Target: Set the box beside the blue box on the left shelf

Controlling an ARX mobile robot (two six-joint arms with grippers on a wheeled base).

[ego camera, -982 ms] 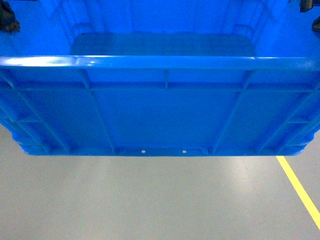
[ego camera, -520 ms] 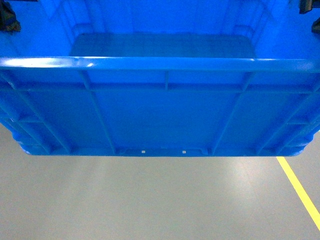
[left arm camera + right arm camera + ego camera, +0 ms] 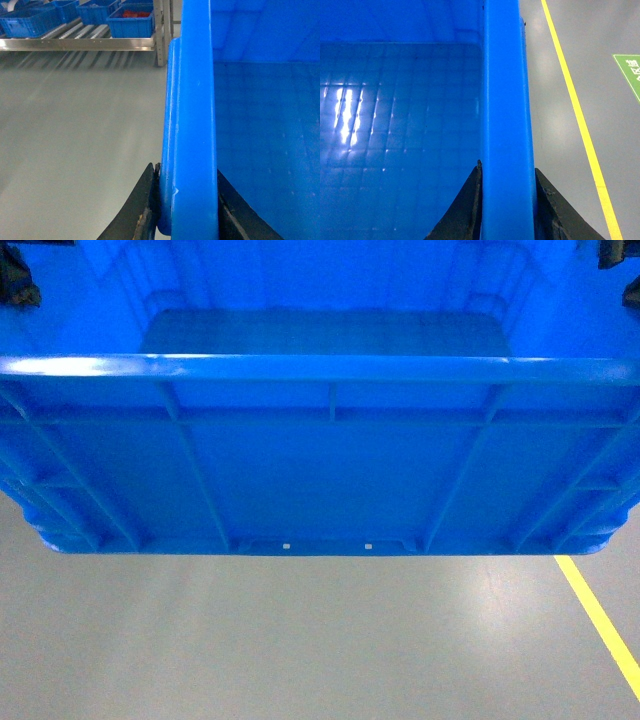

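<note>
**Blue crate held aloft between both tools, almost unmoved since a second ago**

The large rectangular bright blue plastic crate (image 3: 330,460) fills most of the head view, hanging clear above the smooth grey floor (image 3: 300,640). Its thick rim runs level across the frame, the vertical-ribbed near wall drops below it, and the small notch with two pale dots (image 3: 327,545) sits at the base edge. Compared with the earlier head frames the crate sits a touch lower in the picture; the rim and the base edge have crept down very slightly, and the tilt is unchanged.

In the left wrist view, a flow-rack shelf of grey metal rails with white rollers (image 3: 75,37) stands well apart, across the floor in the upper left, carrying several smaller blue crates (image 3: 127,17). The held crate is nowhere near it yet.

A yellow floor line (image 3: 600,615) runs diagonally at lower right, in the same place as before. A green floor marking (image 3: 630,75) shows at the right edge of the right wrist view.

The left tool (image 3: 187,200) is clenched on the crate's left wall, black fingers (image 3: 142,210) pressed to either side of the rim. The right tool (image 3: 507,200) grips the right wall likewise, its dark fingers (image 3: 465,210) flat against the plastic.
</note>
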